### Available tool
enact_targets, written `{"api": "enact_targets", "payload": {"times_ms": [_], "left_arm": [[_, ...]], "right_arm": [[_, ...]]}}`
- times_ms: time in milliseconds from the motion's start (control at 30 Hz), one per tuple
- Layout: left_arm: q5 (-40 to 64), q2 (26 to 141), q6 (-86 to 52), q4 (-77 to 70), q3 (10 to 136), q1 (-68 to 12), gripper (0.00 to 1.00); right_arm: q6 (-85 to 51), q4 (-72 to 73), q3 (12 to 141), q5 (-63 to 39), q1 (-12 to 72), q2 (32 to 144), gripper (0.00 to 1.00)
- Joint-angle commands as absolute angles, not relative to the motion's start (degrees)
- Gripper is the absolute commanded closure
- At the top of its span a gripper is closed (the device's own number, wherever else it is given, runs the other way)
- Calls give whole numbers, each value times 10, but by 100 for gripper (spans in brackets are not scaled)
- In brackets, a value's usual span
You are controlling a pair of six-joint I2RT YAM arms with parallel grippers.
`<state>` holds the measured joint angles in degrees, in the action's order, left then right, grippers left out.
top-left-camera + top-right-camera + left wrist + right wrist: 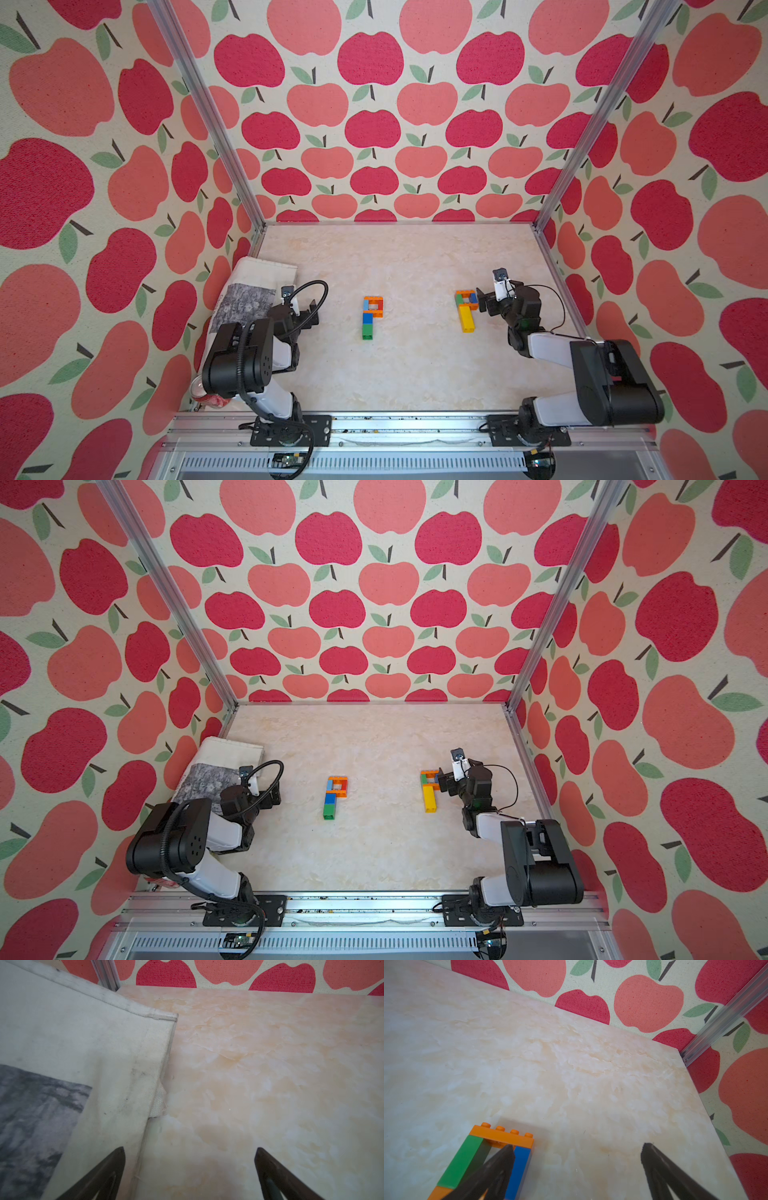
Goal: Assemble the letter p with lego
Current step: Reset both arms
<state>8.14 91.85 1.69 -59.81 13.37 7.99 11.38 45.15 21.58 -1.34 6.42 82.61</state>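
the right pincer (577, 1146) is spread wide and holds nothing. one of its fingers (496, 1167) hangs over the hole in a lego p (466, 309), which lies flat on the table (415, 374) right at the pincer's tips. from the wrist view i see an orange brick (502, 1135) capping the p just past that finger, a green brick (463, 1161) on one side of the finger and a blue brick (520, 1163) on the other (i cannot tell if the finger touches them). the p's yellow leg (468, 320) runs back beside the pincer, toward the arm's base. another lego p (371, 316), with a blue and green leg, lies between the two pincers, well apart from both. the left pincer (190, 1148) is spread wide too and holds nothing. one of its fingers is over a cloth bag (72, 1053), the other over bare table.
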Motion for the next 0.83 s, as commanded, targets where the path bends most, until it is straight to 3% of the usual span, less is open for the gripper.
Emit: {"api": "enact_targets", "payload": {"times_ms": [0,100,200,367,633,800], "left_arm": [[113,925,-6,-589,200,86,1],[98,909,-6,-499,231,82,1],[88,916,-6,-529,222,78,1],[82,919,-5,-531,223,77,1],[82,919,-5,-535,222,78,1],[82,919,-5,-535,222,77,1]], "right_arm": [[59,494,212,-57,31,849,1],[40,618,190,-28,26,916,1],[13,543,216,48,25,902,1],[32,606,191,43,34,911,1],[31,559,213,7,25,909,1],[36,585,200,62,41,909,1]]}}
